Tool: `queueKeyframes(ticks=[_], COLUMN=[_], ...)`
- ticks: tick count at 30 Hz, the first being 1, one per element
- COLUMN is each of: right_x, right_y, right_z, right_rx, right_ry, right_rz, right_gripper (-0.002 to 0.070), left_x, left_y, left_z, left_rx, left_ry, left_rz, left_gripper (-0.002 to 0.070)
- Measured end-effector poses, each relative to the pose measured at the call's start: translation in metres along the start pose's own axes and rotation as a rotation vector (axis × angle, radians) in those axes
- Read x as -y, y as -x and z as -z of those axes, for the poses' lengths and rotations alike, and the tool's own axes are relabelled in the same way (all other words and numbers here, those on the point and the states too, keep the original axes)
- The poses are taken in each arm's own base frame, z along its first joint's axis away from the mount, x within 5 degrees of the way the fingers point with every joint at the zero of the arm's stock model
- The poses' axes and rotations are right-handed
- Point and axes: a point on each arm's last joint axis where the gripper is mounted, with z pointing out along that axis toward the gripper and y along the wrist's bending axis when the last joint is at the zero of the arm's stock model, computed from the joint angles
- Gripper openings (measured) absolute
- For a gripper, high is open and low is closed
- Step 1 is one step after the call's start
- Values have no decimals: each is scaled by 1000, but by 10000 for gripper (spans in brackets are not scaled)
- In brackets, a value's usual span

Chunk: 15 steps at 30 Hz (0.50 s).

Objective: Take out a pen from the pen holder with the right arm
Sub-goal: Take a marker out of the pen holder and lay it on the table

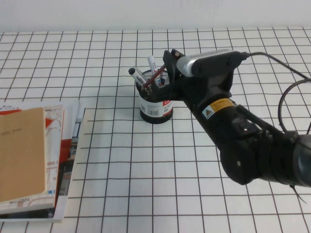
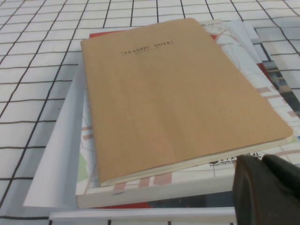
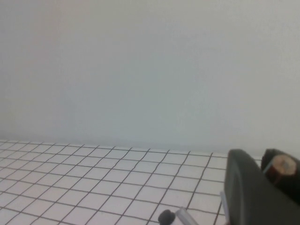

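A black mesh pen holder (image 1: 156,109) with a white and red label stands mid-table and holds several pens. A black-capped marker (image 1: 137,75) and a white marker (image 1: 152,63) lean out of it. My right gripper (image 1: 164,80) sits at the holder's rim, shut on a slim red pen (image 1: 151,80) that slants up between its fingers. In the right wrist view the pen's brown round end (image 3: 282,167) shows between the dark fingers (image 3: 243,187), with the marker's black cap (image 3: 166,217) below. My left gripper (image 2: 268,161) hangs shut over the books, out of the high view.
A tan notebook (image 1: 22,153) lies on a stack of magazines (image 1: 65,165) at the table's left front edge; it fills the left wrist view as the notebook (image 2: 173,89). The right arm's cable (image 1: 286,94) loops at the right. A white wall stands behind the checked tablecloth (image 1: 146,184).
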Motion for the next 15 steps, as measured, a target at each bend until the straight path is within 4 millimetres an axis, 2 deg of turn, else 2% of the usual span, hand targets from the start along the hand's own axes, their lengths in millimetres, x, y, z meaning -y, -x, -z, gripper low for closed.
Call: queueKeyframes(ticks=[5,9,15], right_x=[-6,-13,-34], right_y=[39,74,124], right_z=[12,30,48], right_rx=[-12,-85,-380], right_ry=[32,80,222], right_rz=[53,60,53], right_gripper=[31,31,31], left_x=[0,0,0], left_y=[0,0,0], left_z=[0,0,0], left_rx=[0,0,0], left_ry=[0,0,0], left_rz=[0,0,0], left_gripper=[-4,-4,-4])
